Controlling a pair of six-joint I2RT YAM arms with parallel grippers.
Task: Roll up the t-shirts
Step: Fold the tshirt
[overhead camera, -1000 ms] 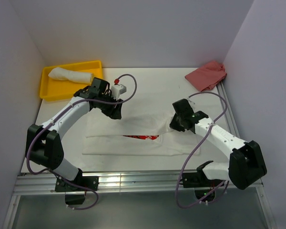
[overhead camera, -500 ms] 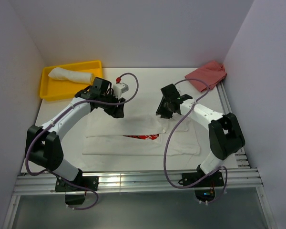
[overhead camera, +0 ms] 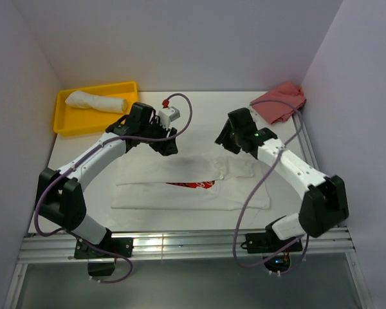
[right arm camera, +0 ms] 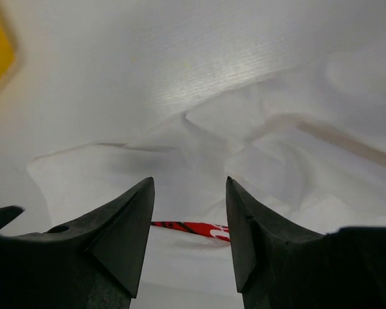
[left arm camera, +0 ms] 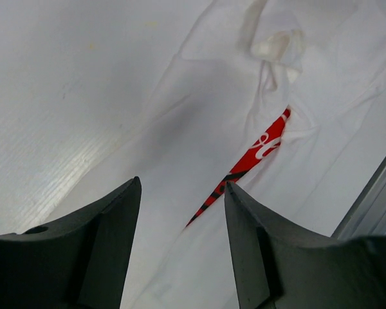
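We note one rolled t-shirt [overhead camera: 95, 101] in yellow tray [overhead camera: 125, 87]; folded t-shirt [overhead camera: 180, 193] on tabletop [overhead camera: 206, 116] lies unrolled. Our left claw [left arm camera: 180, 187] and right claw [right arm camera: 190, 183] stand parted, empty.

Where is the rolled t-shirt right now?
In the top view, the rolled white t-shirt lies in the yellow tray at the far left corner of the table.

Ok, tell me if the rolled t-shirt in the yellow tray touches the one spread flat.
Apart. The top view shows the rolled t-shirt inside the yellow tray, and bare table separates that tray from the spread t-shirt.
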